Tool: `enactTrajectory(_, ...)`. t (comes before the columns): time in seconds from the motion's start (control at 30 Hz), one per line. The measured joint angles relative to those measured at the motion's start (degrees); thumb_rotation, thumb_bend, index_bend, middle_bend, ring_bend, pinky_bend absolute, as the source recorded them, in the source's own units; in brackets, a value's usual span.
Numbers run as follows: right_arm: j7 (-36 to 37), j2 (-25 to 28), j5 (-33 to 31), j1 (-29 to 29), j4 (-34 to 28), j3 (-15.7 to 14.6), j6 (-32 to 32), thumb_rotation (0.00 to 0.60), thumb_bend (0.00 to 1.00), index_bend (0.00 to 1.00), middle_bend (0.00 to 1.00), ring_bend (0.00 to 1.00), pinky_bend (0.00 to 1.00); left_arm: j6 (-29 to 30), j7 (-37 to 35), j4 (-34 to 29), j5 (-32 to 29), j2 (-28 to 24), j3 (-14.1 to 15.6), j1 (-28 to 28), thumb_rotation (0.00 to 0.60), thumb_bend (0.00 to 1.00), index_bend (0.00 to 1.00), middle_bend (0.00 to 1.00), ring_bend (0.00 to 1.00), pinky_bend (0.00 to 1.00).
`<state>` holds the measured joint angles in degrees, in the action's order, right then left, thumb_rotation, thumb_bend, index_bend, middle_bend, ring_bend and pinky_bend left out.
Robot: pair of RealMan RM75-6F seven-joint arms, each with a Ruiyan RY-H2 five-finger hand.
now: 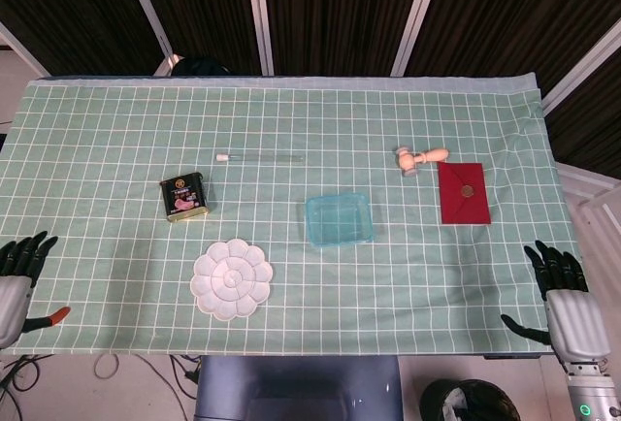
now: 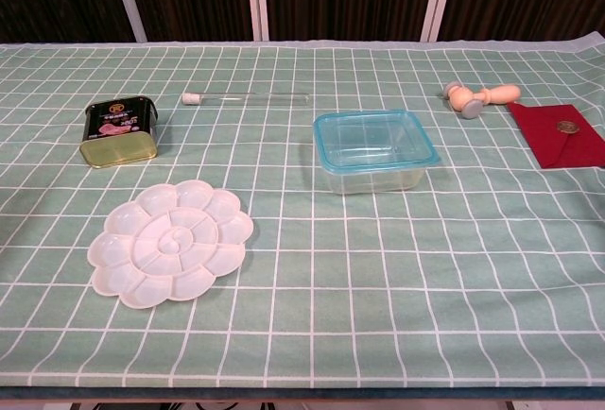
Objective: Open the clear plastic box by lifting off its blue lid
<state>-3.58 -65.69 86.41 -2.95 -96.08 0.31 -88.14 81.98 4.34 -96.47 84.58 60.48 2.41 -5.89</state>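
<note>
The clear plastic box [image 2: 375, 153] is pictured near the middle of the worktop [image 2: 454, 268], its blue lid [image 2: 374, 138] seated flat and untouched — a shallow, see-through container with a turquoise rim, apparently empty. Both hands are seen only in the head view, at the near corners and well apart from it: the left hand [image 1: 15, 280] and the right hand [image 1: 563, 295] are held empty, fingers spread.

The box looks light, so it could be dragged or lifted along with a tightly seated lid if it is not steadied. A long reach is needed, and the flower-shaped palette [image 2: 170, 242], the tin [image 2: 120, 130], the glass tube [image 2: 246, 97], the toy hammer [image 2: 480, 98] and the red envelope [image 2: 560, 133] could be brushed on the way.
</note>
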Motion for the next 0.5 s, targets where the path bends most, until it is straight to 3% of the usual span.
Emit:
enactTrajectory(0.23,0.58,-0.12,-0.62,0.08,-0.11,0.4,0.57,0.6,0.21,0.0,0.0,0.0,0.0,-1.49,3.27,-7.78,-1.94,-1.02,-2.01,-1.68,0.6,0.01,0.0,0.0,0.0,0.03)
enactTrajectory(0.5,1.05,0.2,-1.54,0.21,-0.98,0.76,1.36,0.6,0.21,0.0,0.0,0.0,0.0,-9.12,14.95,-20.06,-12.04,-1.55,-9.7,-11.23,0.6,0.01,0.0,0.0,0.0,0.03)
